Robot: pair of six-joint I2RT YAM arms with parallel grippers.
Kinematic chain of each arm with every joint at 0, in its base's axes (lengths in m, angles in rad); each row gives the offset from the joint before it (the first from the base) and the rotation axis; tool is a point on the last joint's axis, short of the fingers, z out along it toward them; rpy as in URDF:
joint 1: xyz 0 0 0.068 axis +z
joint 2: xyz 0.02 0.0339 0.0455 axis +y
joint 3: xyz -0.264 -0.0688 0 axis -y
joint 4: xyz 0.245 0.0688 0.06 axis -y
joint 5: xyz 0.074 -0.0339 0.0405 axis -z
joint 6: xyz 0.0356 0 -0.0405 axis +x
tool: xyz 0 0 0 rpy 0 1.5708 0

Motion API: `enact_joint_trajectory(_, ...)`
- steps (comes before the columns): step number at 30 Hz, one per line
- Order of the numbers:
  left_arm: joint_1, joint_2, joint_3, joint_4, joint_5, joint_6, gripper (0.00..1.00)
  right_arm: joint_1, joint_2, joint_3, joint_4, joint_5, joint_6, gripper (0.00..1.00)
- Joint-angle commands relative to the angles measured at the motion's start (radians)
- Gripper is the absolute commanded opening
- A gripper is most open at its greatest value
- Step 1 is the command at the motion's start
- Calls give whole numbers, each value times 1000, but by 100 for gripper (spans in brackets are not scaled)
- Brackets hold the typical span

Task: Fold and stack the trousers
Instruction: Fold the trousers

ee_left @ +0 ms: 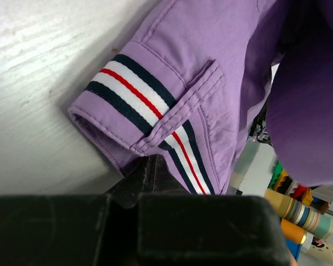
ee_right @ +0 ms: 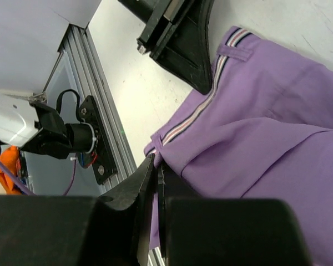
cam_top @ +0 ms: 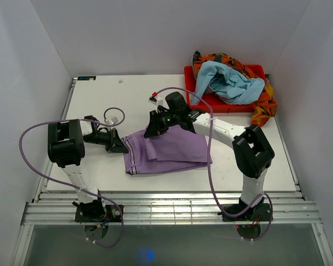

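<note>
White walls box in a pale table (cam_top: 100,100), and near its centre lie the lilac soft-cloth trousers with the striped waistband (cam_top: 172,152), partly folded into a rough rectangle. Your left gripper (cam_top: 121,148) is closed on the waistband at the cloth's nine o'clock edge. Your right gripper (cam_top: 152,133) is clamped on a purple layer at about eleven o'clock, lifting it off the layer beneath. At the table's two o'clock sits a red plastic bin (cam_top: 211,103) holding a crumpled light-blue cloth (cam_top: 230,83) and an orange patterned cloth (cam_top: 263,108).

Watch the left pinch — it looks shallow, right at the hem, and a pull could slip it free. If your two arms travel unevenly, the fold would likely skew or drag the bottom layer along. You cannot tell how many layers either grip holds — the leg ends are hidden under the fold, and the left fingertips are tucked beneath the waistband.
</note>
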Motion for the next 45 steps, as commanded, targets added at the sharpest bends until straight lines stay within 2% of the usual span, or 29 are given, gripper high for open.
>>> enact_joint_trajectory(1,-19,4,9,72,14,-36,0,42,47,90,97,44,70,8)
enact_joint_trajectory(8,-20,17,-1,96,8,-71,0,110,151,164,117,46,145,8)
enact_joint_trajectory(21,-20,25,-11,127,-12,-102,0,148,254,158,252,-38,332,8)
enact_joint_trajectory(22,-22,19,-11,130,-17,-105,3,148,258,154,265,-45,343,8)
enact_joint_trajectory(23,-20,13,-10,130,-21,-108,10,148,265,151,301,-52,357,8)
enact_joint_trajectory(25,-8,-9,-11,139,-29,-125,24,145,271,148,316,-77,356,26)
enact_joint_trajectory(26,2,-39,-14,144,-33,-131,37,140,265,144,315,-86,346,33)
enact_joint_trajectory(27,30,-59,-14,145,-36,-142,41,124,245,139,313,-92,324,43)
enact_joint_trajectory(30,116,-150,-1,136,-26,-145,55,69,178,130,251,-112,226,49)
enact_joint_trajectory(31,139,-170,12,123,-26,-133,57,48,156,130,221,-114,189,50)
enact_joint_trajectory(33,182,-220,65,46,-20,-92,58,-14,84,125,130,-126,120,58)
enact_joint_trajectory(35,187,-269,123,-52,-50,8,60,-83,36,122,53,-132,9,61)
enact_joint_trajectory(39,182,-384,136,-155,-75,134,77,-180,-88,105,-239,-77,-271,61)
enact_joint_trajectory(41,167,-412,139,-219,-64,188,78,-202,-125,78,-383,-25,-447,57)
enact_joint_trajectory(45,45,-464,85,-321,-84,167,78,-231,-200,-34,-515,124,-608,48)
